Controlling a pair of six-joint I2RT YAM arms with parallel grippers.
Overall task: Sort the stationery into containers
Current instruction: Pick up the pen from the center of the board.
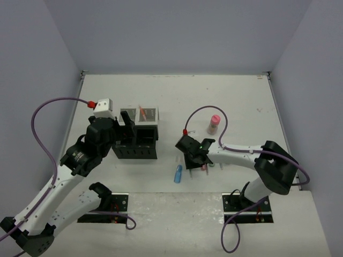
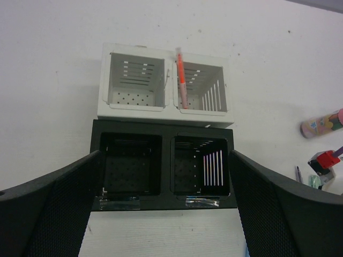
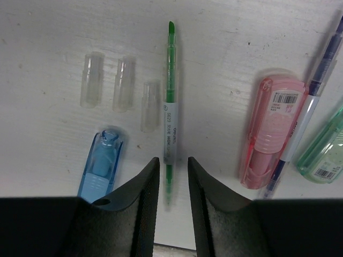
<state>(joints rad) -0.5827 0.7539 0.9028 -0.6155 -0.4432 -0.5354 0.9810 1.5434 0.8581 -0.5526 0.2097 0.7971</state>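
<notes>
The right gripper (image 3: 172, 160) straddles the tail of the thin green pen (image 3: 170, 96) lying on the table. Its jaws are narrowed but a sliver of gap shows either side, so I judge it lined up for a pinch, not clenched. The pen points to 12 o'clock; its white label is too small to read. At 3 o'clock, a pink plastic case (image 3: 268, 134) bears a barcode. The left gripper (image 2: 165, 160) hangs spread and empty before the black-and-white mesh organiser (image 2: 161, 128), where an orange pen (image 2: 181, 75) stands at 1 o'clock.
</notes>
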